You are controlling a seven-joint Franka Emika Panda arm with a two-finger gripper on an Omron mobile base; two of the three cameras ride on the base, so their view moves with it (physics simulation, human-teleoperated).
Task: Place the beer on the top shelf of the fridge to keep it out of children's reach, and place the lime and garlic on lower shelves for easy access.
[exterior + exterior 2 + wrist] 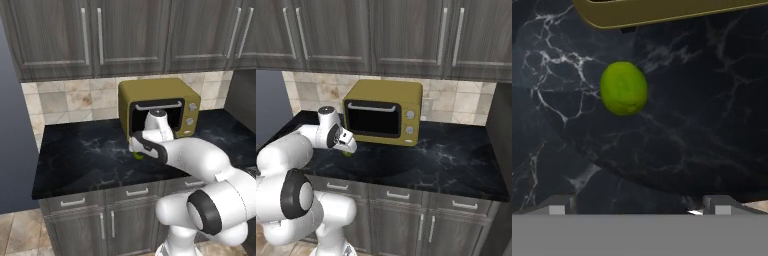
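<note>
A small, smooth yellow-green lime (623, 88) sits on the black marbled countertop (702, 125) just in front of the mustard-yellow microwave (383, 111). I judge it light, firm and prone to roll, so I would pinch across its middle. My gripper (640, 206) hovers above it, spread wide and empty; nothing blocks the drop.

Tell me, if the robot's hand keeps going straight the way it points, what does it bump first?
Probably the black counter. The open gripper points down at it, with the lime lying slightly off its centre line.
</note>
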